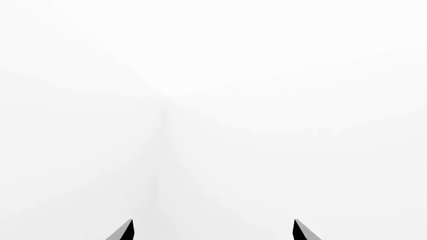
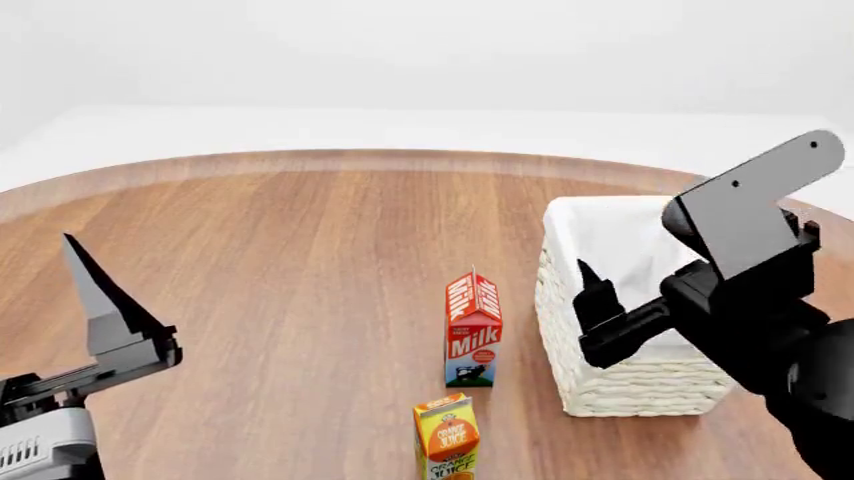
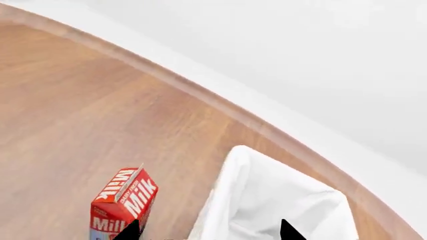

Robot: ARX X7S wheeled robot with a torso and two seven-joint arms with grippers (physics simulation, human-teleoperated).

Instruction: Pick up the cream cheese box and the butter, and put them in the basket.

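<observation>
Head view: right claw (image 2: pixel 583 300), jaws apart, hangs over the basket (image 2: pixel 641 385) beside the milk carton (image 2: pixel 473 330).

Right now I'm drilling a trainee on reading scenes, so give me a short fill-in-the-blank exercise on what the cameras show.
1. The carton standing beside the basket is labelled ____.
2. The right gripper hangs above the ____.
3. The orange juice carton stands nearer the robot than the ____ carton.
4. The table top looks like ____.

Missing words: milk; basket; milk; wood.
</observation>
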